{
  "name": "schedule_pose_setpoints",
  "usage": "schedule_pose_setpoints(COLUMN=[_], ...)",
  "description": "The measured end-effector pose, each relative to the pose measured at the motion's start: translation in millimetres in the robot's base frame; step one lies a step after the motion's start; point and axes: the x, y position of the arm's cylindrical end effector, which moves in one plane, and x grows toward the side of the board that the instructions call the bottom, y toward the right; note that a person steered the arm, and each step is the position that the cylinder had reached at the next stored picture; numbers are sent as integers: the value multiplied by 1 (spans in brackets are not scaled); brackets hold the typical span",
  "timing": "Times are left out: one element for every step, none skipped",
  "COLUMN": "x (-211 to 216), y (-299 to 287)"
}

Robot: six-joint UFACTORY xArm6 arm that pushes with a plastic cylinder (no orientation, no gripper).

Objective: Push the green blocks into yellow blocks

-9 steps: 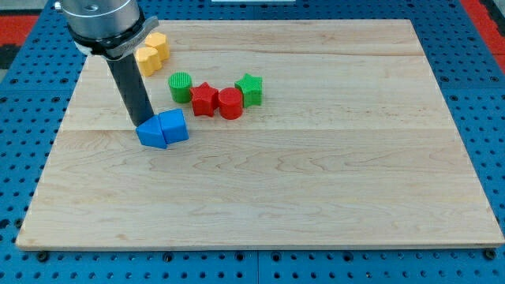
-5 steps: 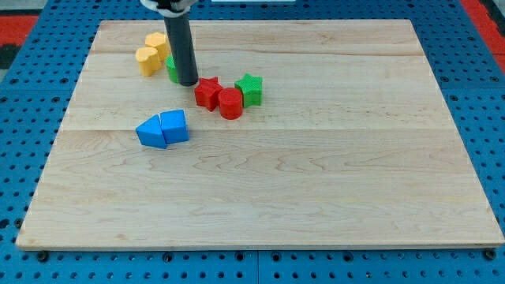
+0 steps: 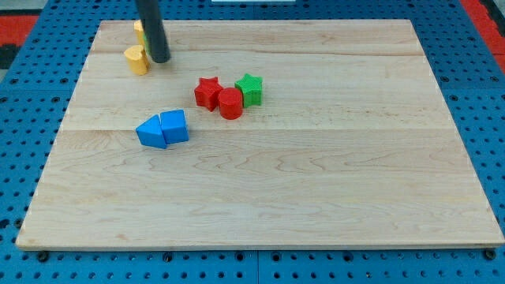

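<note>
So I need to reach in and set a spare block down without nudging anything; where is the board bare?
Bare: everything below the two blue blocks, and the view's right beyond the green star. Crowded: the red star, red cylinder and green star cluster, and the top-left corner, where my tip sits beside the yellow blocks.

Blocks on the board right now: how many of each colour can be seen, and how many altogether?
Yellow: 2, and, the second partly behind the rod
Green: 2, a star and a cylinder
Red: 2, a star and a cylinder
Blue: 2, and
Total: 8 visible
My tip is beside the yellow blocks.
</note>
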Motion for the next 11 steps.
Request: schedule_pose_setpoints(x=[1, 2, 26, 51, 76, 82, 52, 4, 37, 83, 101], y=[91, 161, 194, 181, 149, 130, 88, 70, 92, 161, 128])
